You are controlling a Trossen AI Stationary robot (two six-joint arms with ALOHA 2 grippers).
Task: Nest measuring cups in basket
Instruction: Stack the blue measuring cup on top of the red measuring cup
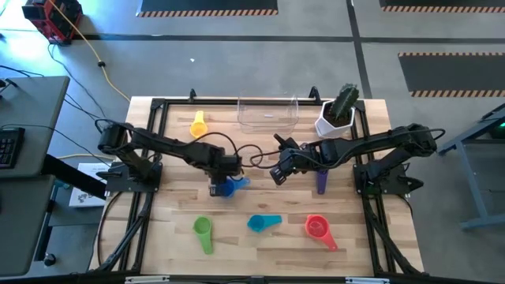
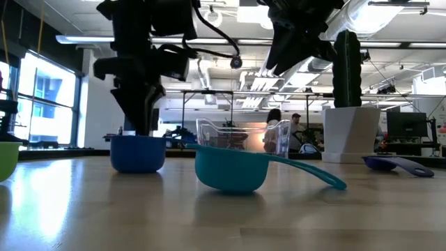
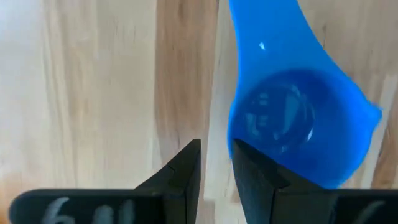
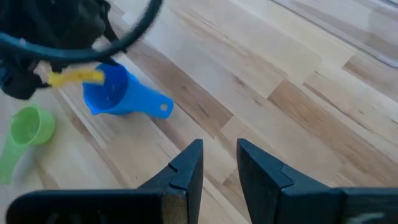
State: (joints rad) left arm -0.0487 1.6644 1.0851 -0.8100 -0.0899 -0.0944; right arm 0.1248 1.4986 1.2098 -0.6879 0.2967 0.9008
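Note:
The blue measuring cup stands upright on the table's middle, its handle toward the right. My left gripper is down at its bowl, part open at the rim. My right gripper hovers part open over bare wood right of it, holding nothing. The clear basket sits at the far edge. The yellow cup lies left of the basket and the purple cup under the right arm. The green, teal and red cups line the near side. No orange cup shows. My left gripper comes from above, pointing down, at the blue cup's rim on the side away from the handle. One finger is over the inside of the bowl and the other stands outside it. The wall itself is hidden under the finger. The cup's base rests on the table.
A white pot with a green cactus stands right of the basket at the far right corner. Black frame rails run along the table's left and right sides. Bare wood lies between the middle and the near row of cups.

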